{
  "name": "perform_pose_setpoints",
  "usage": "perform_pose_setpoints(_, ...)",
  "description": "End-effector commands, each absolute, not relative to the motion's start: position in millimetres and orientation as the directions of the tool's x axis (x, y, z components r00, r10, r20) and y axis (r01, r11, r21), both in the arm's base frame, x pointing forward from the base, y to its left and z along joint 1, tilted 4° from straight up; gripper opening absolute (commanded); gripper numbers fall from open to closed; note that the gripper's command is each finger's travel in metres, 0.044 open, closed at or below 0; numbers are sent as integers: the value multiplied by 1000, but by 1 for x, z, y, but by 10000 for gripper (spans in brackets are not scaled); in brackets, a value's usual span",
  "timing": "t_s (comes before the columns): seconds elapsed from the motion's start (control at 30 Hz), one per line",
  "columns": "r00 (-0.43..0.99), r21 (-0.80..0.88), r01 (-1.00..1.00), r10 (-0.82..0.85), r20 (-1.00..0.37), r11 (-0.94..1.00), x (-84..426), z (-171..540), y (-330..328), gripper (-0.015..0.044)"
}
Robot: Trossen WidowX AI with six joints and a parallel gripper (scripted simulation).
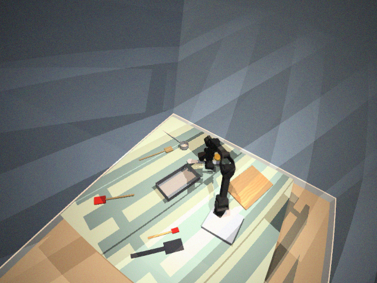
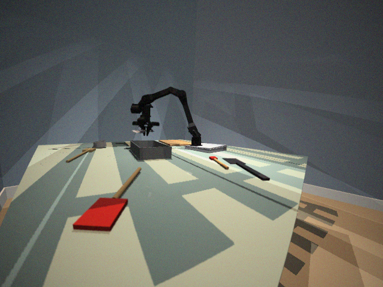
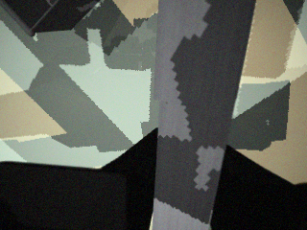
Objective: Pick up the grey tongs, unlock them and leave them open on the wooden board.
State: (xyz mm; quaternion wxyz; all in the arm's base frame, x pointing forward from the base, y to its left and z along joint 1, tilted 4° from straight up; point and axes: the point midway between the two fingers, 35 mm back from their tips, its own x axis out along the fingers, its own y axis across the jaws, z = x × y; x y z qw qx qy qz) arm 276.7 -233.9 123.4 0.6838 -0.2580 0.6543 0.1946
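Observation:
My gripper [image 1: 209, 167] [image 2: 146, 134] [image 3: 179, 137] points down and is shut on the grey tongs [image 1: 192, 161] [image 2: 137, 131] [image 3: 206, 86]. It holds them in the air, roughly level, beyond the end of the roasting tin [image 1: 184, 189] [image 2: 156, 153]. In the wrist view the tongs run as a grey bar between the black fingers. The arms look close together; the hinge and its lock cannot be made out. The wooden board [image 1: 253, 188] [image 2: 175, 142] lies flat to the right of the tin in the top view.
An orange disc [image 1: 217, 156] shows beside the arm. A small round pan [image 1: 184, 145] [image 2: 99, 144] and a wooden spatula [image 1: 168, 149] lie at the back. A large red spatula [image 1: 99, 200] [image 2: 102, 213], a small red one [image 1: 175, 230] and a black one [image 1: 173, 246] lie farther forward.

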Motion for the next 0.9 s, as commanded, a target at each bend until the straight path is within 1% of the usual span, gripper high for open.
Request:
perform_pose_setpoints(0.0,73,-102,-650,-71,-995,753,267,123,-248,-150)
perform_pose_setpoints(0.27,70,-103,-745,-76,-995,659,240,121,-278,-150)
perform_pose_setpoints(0.43,70,-103,-732,-76,-995,673,239,121,-279,-150)
perform_pose_setpoints(0.57,68,-102,-642,-76,-995,760,232,121,-285,-150)
perform_pose_setpoints(0.87,65,-94,-310,-78,-995,946,213,120,-302,-150)
